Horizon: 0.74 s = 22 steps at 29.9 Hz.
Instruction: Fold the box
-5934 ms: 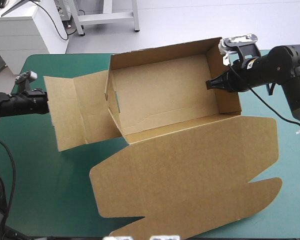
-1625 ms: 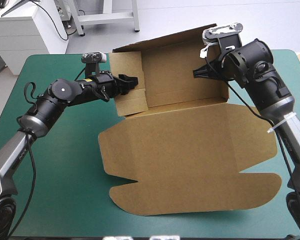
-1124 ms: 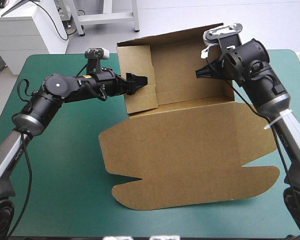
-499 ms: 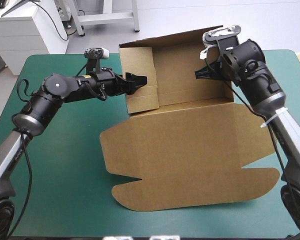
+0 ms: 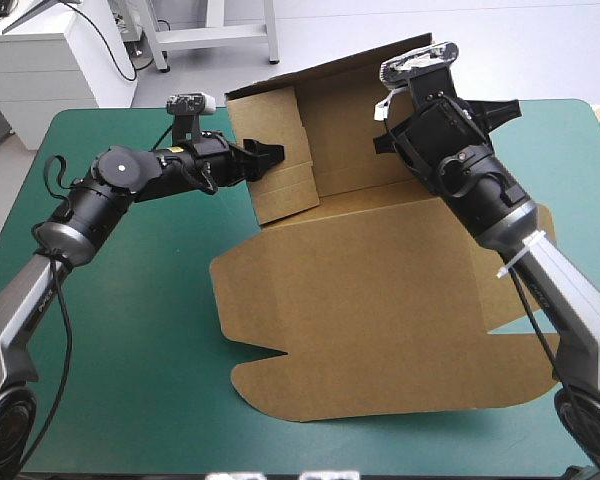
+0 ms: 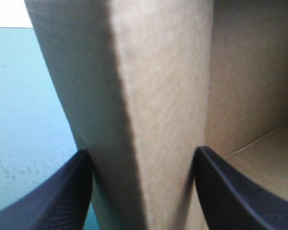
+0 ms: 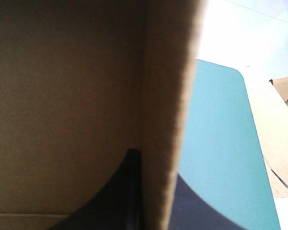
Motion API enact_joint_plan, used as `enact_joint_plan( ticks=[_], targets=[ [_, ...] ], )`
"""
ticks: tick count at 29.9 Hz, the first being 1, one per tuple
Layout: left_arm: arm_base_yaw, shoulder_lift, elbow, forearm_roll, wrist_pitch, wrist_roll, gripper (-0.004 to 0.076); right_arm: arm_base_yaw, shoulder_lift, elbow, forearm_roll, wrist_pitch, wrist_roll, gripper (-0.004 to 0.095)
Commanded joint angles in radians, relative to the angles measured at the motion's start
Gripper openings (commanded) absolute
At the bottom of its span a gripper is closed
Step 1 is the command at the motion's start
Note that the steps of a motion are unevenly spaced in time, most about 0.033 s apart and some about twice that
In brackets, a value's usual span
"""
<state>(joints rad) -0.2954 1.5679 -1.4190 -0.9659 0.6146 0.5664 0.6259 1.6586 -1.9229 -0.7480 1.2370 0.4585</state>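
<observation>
Item under inspection: a box of cut brown board, part-assembled, on the table's teal-green cover.

Position: the tray section sits on the far half of the table, toward the middle. Its back wall is raised. The large lid panel, with its rounded tabs, lies flat and reaches toward the near edge.

Left arm: it comes in from the table's left side. The left gripper is at the top of the left end panel, which stands upright and is folded inward against the tray. In the left wrist view, the two black fingers stand apart with a folded ridge of board filling the gap. The left gripper is still closing on that fold and does not pinch it yet. The cover is visible beside it.

Right arm: it crosses over the lid from the right. The right gripper is at the right end of the tray. In the right wrist view, the fingers are nearly together. One lies inside the right end wall and one outside, so the right gripper clamps the thin sheet.

Other: a loose piece of brown board shows beyond the table's right edge.
</observation>
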Motion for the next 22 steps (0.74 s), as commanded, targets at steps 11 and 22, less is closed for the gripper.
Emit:
enact_joint_plan(
  ticks=[11, 22],
  targets=[
    [-0.015, 0.029, -0.039, -0.264, -0.009, 0.024, -0.0008, 0.012, -0.038, -0.089, 0.016, -0.058, 0.02, 0.0],
    [-0.019, 0.041, -0.197, 0.311, 0.067, -0.453, -0.0008, -0.065, -0.013, -0.089, 0.184, -0.027, -0.072, -0.0002]
  ],
)
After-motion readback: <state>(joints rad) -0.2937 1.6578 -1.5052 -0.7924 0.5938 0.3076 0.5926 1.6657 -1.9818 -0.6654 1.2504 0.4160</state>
